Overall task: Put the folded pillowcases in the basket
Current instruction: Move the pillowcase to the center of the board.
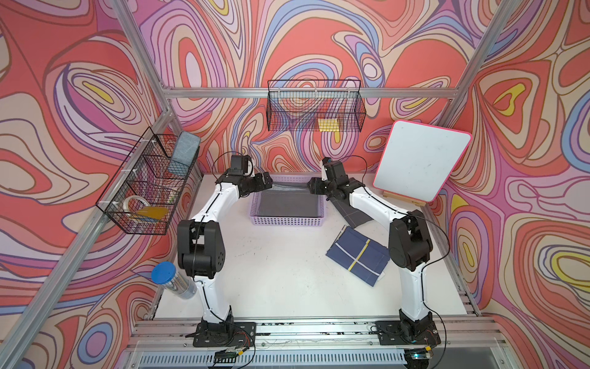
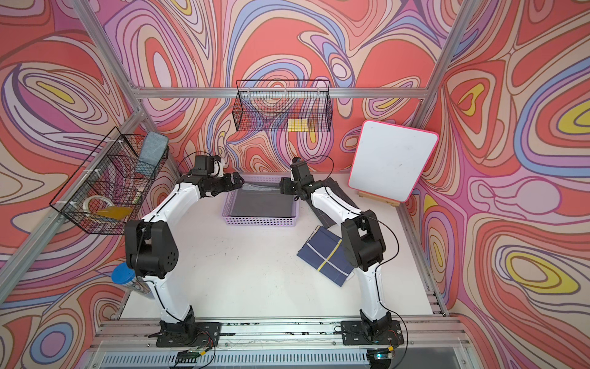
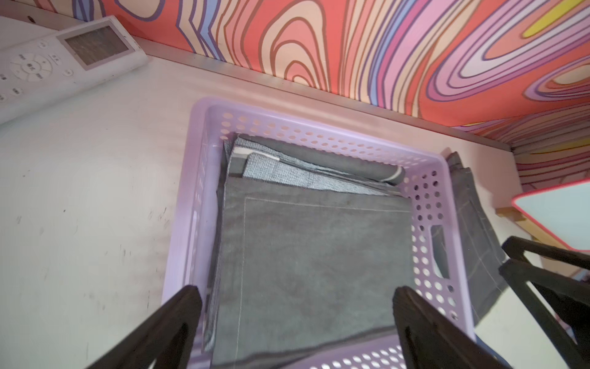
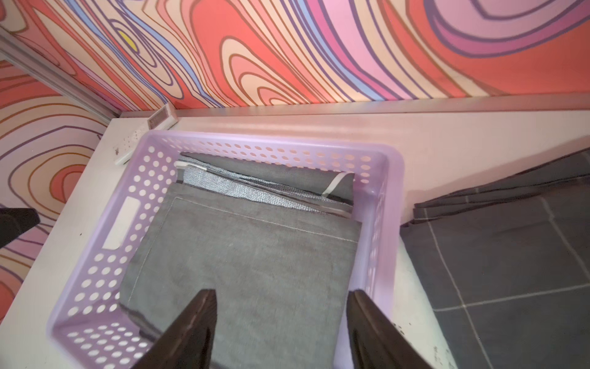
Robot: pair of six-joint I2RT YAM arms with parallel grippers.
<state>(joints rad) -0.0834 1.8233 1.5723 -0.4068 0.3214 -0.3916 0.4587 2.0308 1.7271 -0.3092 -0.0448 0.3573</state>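
White tabletop (image 1: 281,271) carries the basket (image 1: 287,221), checked cloth (image 4: 495,255) beside, remote (image 3: 48,64) near.

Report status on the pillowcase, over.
Jaws open and empty, left gripper and right gripper over the basket. Inside: folded pillowcase, flat on other cloths. Nothing obstructing.

A navy yellow-striped cloth (image 1: 344,252) lies flat; a pink-edged whiteboard (image 1: 421,159) stands on an easel (image 1: 404,199).
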